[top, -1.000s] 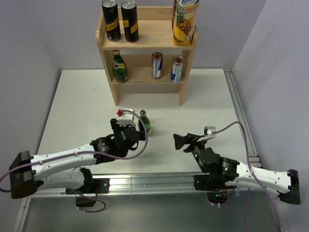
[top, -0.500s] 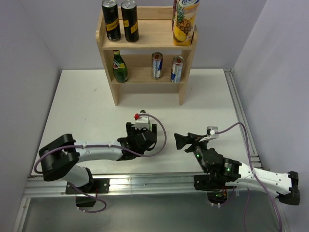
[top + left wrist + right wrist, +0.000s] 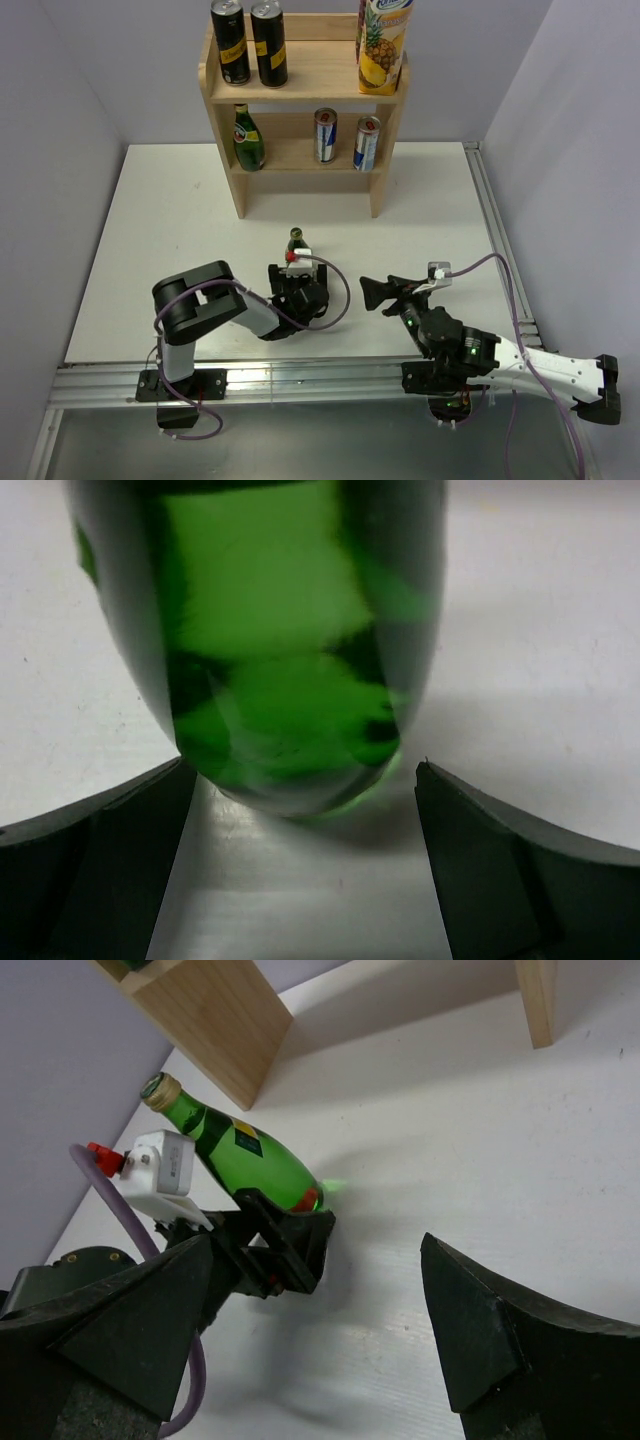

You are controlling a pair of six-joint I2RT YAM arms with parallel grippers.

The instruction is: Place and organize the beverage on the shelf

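place: lab test cell | cues: bare walls (image 3: 60,80), aluminium rail (image 3: 330,380)

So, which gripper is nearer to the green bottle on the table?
Left. The left gripper is at the base of the green bottle, jaws open on either side. The right gripper sits apart, to its right.

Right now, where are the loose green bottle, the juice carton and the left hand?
loose green bottle (image 3: 268,1170): right wrist view, on its green body.
juice carton (image 3: 383,45): top external view, on its front face.
left hand (image 3: 302,785): left wrist view, midway between its fingertips.
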